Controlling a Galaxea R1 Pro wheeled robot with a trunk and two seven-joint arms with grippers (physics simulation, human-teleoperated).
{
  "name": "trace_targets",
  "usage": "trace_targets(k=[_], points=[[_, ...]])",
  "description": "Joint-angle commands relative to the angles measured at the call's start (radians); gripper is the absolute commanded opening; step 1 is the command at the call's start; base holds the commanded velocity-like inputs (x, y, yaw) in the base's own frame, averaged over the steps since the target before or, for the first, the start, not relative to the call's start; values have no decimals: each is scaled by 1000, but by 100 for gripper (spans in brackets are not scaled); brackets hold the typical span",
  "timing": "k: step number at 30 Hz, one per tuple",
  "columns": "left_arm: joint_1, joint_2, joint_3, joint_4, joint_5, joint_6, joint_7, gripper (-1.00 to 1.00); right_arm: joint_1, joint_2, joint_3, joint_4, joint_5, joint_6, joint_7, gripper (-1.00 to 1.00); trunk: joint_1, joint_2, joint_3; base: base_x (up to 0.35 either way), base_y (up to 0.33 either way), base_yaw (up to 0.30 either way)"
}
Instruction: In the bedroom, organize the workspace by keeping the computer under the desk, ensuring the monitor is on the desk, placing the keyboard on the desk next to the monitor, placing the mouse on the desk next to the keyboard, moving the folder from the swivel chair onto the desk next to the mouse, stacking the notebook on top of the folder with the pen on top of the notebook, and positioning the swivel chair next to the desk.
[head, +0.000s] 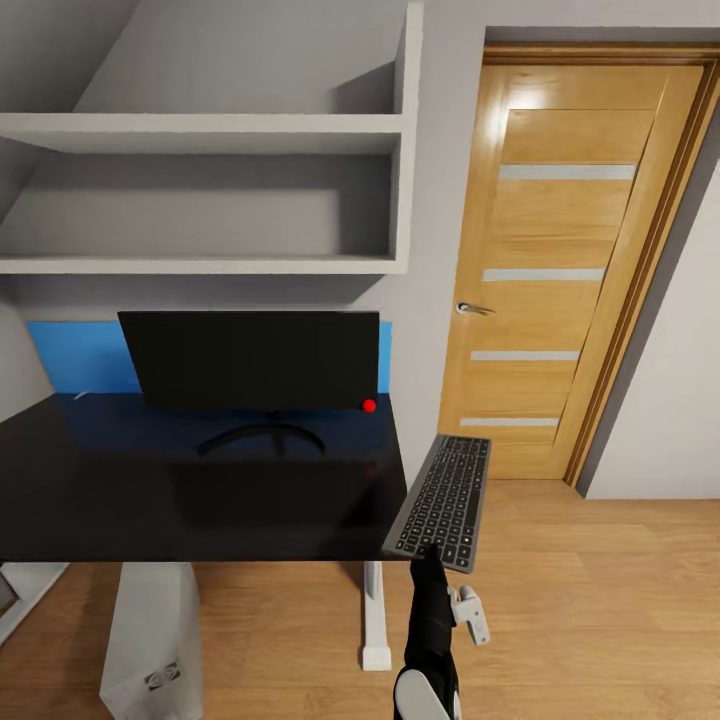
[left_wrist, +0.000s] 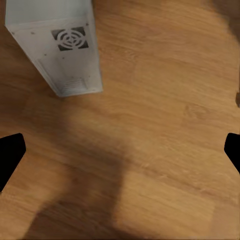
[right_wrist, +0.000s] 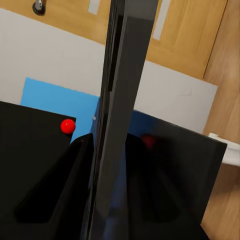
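You are on the keyboard step: your right hand (head: 432, 556) grips the keyboard (head: 442, 498) by its near edge, holding it just off the surface's (head: 150, 490) right end, level with the top. Carry it over the surface and set it flat before the monitor (head: 250, 358). Your left hand (left_wrist: 120, 155) hangs wide open over the floor near the computer (left_wrist: 57, 45).
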Motion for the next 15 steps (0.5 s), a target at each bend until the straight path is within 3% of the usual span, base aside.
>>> trace_targets(k=[1, 10, 15], points=[[0, 0, 0, 9, 10, -17, 1, 100, -1, 0, 2, -1, 1, -4, -5, -100, 0, -1, -1, 0, 37, -1], [0, 2, 1, 57, 11, -69, 0, 100, -1, 0, 1, -5, 1, -4, -5, -100, 0, -1, -1, 0, 213, 0], [0, 12, 2, 58, 11, -69, 4, 100, -1, 0, 2, -7, 1, -5, -4, -100, 0, -1, -1, 0, 74, 0]])
